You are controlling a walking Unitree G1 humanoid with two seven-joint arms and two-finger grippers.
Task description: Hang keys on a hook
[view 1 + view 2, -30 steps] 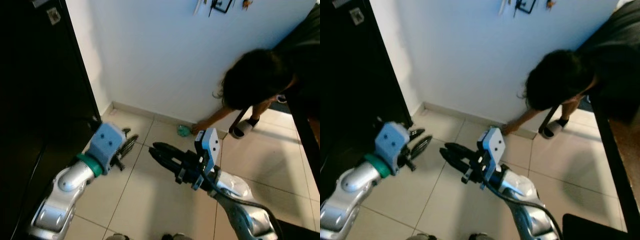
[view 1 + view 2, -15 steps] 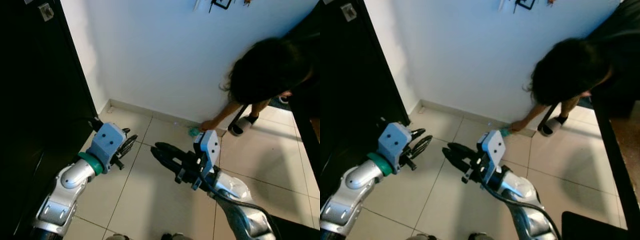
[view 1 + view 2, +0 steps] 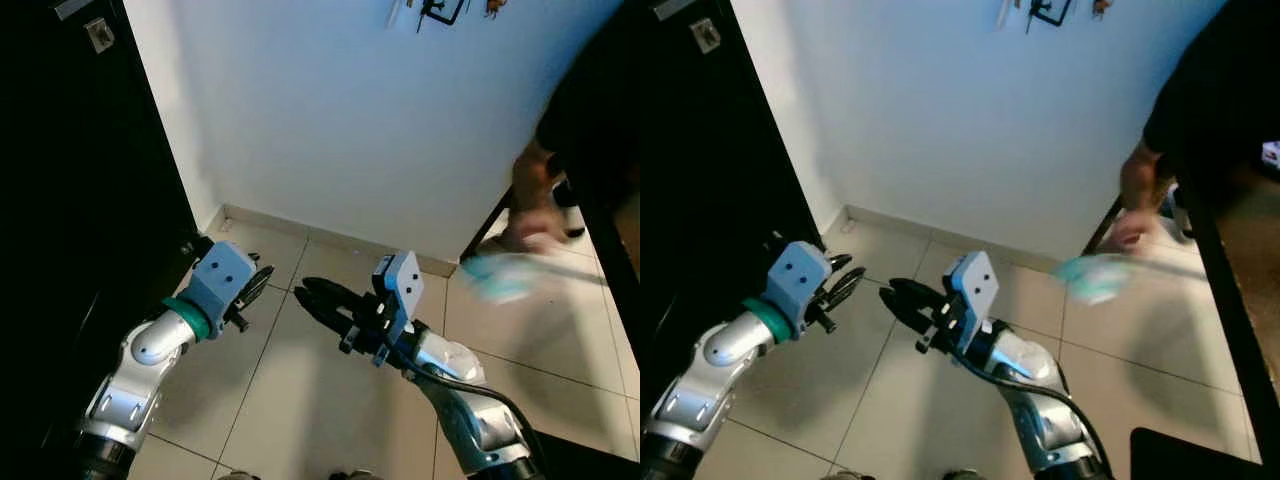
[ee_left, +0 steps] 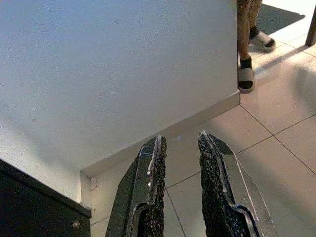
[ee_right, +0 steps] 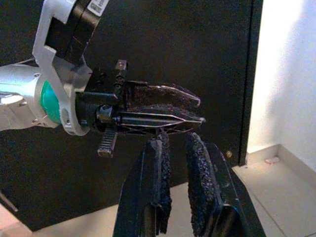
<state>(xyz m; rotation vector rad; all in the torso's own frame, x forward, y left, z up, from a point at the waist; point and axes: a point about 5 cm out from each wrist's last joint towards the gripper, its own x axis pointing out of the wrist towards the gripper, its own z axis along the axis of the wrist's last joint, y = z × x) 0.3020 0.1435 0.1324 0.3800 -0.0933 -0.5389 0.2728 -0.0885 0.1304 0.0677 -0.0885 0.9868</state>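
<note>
A blurred teal bunch, probably the keys [image 3: 495, 275], hangs in a person's hand [image 3: 530, 235] at the right, above the floor tiles. The hook rack [image 3: 440, 10], with small items on it, sits high on the white wall. My left gripper [image 3: 262, 280] is held low near the black door, open, with nothing between its fingers [image 4: 153, 182]. Beside it my right gripper [image 3: 305, 290] points toward the left one, open a little and empty. The right wrist view shows the left gripper [image 5: 197, 118] just beyond the right gripper's fingertips [image 5: 160, 148].
A black door [image 3: 80, 200] fills the left side. The white wall [image 3: 350, 120] with its skirting is ahead. A dark table edge [image 3: 610, 270] runs down the right. The person's sandalled feet [image 4: 245, 74] stand by the wall corner.
The person has risen from crouching and lifted the teal thing off the floor by the skirting, up and to the right. Both arms have stayed nearly where they were.
</note>
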